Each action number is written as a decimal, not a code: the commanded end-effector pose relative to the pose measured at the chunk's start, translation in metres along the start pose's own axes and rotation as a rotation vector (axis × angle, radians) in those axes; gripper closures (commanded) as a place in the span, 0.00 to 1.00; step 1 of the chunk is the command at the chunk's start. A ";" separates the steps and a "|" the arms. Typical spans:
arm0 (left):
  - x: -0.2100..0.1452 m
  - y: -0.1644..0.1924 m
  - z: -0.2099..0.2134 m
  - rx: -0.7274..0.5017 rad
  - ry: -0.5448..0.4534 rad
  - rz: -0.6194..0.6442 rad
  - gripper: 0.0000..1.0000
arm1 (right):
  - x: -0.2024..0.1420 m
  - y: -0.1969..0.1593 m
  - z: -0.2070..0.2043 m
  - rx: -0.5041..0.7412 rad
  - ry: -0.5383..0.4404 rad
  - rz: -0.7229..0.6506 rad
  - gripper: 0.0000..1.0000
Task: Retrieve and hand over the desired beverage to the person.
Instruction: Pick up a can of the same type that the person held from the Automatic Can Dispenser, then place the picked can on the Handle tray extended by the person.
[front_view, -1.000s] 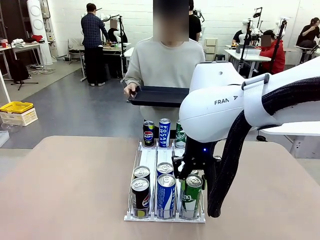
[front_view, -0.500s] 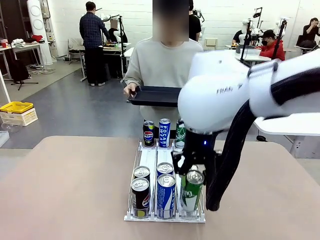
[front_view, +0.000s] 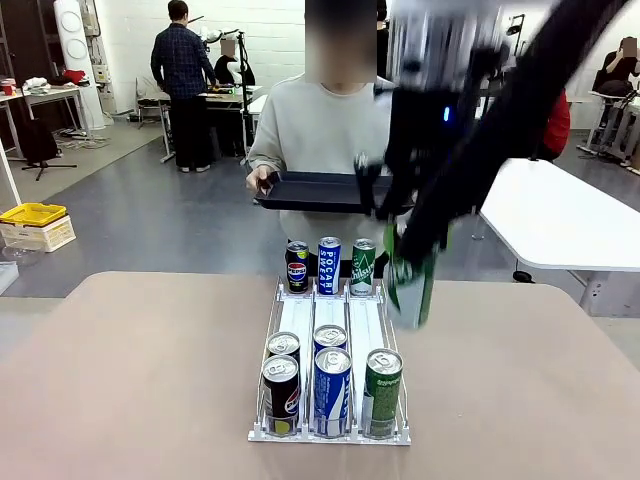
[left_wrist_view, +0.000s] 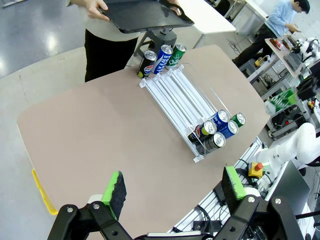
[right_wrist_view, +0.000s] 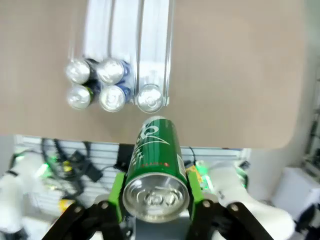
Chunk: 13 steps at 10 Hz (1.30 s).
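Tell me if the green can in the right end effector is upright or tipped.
Tipped: the green can leans off vertical in the right end effector, held clear of the rack.

In the front view, the right arm (front_view: 430, 60) is smeared by motion blur and cut off by the top and right edges. The green can (front_view: 412, 285) beneath it is blurred (its print cannot be read) and partly covered by that arm, and the right end of the tray (front_view: 310, 190) is hidden behind the arm too. In the left wrist view the person (left_wrist_view: 105, 55) is cut off by the top edge just above the tray, and in the right wrist view the 3 lanes of the rack (right_wrist_view: 125, 40) are cut off by the top edge.
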<state>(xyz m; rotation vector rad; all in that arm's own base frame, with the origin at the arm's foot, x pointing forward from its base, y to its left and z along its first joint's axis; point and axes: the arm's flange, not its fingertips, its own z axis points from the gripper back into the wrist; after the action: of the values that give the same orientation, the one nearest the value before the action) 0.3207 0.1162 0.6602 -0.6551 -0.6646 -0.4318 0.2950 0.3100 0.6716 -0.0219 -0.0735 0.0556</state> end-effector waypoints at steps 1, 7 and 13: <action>0.000 0.001 0.001 -0.012 -0.011 -0.010 0.00 | 0.021 0.011 0.044 0.002 -0.049 -0.049 0.44; 0.000 0.001 0.001 -0.012 -0.011 -0.010 0.00 | 0.014 -0.002 0.052 0.038 -0.054 -0.028 0.44; 0.000 0.001 0.001 -0.012 -0.011 -0.010 0.00 | 0.014 -0.002 0.052 0.038 -0.054 -0.028 0.44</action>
<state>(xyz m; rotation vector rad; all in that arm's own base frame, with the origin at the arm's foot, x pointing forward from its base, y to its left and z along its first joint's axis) 0.3207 0.1162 0.6602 -0.6551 -0.6648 -0.4317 0.3103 0.3139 0.7256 0.0056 -0.1226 0.0316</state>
